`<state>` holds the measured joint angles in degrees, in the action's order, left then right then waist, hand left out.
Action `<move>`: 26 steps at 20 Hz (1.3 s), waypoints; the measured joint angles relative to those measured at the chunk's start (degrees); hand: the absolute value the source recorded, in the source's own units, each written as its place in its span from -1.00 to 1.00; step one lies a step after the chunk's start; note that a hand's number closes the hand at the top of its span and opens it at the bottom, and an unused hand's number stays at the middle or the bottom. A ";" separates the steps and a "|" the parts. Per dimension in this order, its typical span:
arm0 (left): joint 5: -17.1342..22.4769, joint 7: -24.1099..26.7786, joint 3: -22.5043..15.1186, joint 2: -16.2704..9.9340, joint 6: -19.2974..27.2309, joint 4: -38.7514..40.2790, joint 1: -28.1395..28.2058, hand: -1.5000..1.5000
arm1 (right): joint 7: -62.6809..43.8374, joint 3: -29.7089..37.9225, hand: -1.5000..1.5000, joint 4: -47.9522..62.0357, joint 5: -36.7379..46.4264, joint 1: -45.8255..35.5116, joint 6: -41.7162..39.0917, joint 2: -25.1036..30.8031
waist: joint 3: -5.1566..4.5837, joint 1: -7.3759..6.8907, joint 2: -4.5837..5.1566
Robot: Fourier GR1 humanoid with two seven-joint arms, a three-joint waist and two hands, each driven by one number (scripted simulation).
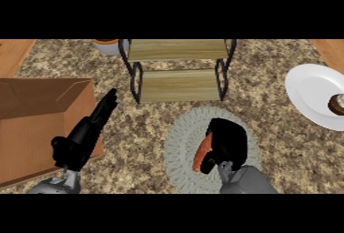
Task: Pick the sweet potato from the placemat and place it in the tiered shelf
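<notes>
I see my right hand curling its fingers over the sweet potato on the placemat, at 6 o'clock from the shelf; it looks stiff, light, tapered, so I judge the thick middle the best hold, while my left hand rests with fingers straight.

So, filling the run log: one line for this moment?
right hand: shut on sweet potato | on placemat | left hand: open | tiered shelf: empty

No text, label, brand, number or sign can be read anywhere in the view: the box, the shelf, the plate and the placemat all show plain surfaces without lettering.
</notes>
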<state>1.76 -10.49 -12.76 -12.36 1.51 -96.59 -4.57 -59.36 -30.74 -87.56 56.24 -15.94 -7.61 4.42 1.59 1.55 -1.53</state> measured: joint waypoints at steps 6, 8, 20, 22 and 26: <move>-0.24 -0.55 0.55 -0.13 0.27 -0.17 0.43 0.00 | -0.41 -0.05 1.00 -12.75 4.25 0.49 -1.30 2.97 | -0.11 0.78 -0.20; -0.64 -0.66 0.00 0.23 0.44 -0.34 0.81 0.00 | -0.67 0.92 1.00 -16.62 5.93 -1.06 -2.12 3.68 | -0.15 0.72 -0.21; -1.25 -0.31 -0.98 1.25 0.28 -0.43 0.54 0.00 | -1.00 11.85 1.00 -30.16 10.77 -13.68 -5.21 0.37 | -0.34 -0.73 0.37; -1.07 -0.54 -0.92 1.33 0.10 -0.27 0.07 0.00 | -0.62 14.53 1.00 -29.10 10.76 -16.81 -6.19 0.26 | -0.38 -1.05 0.53; -1.23 -0.41 -1.54 1.76 -0.09 -0.35 -0.16 0.00 | 0.42 19.98 1.00 -24.35 11.03 -22.70 -7.53 0.86 | -0.45 -1.89 0.86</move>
<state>0.53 -10.90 -14.30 -10.60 1.42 -96.95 -4.73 -58.94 -10.75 -111.91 67.27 -38.64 -15.14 5.29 1.13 -0.35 -0.67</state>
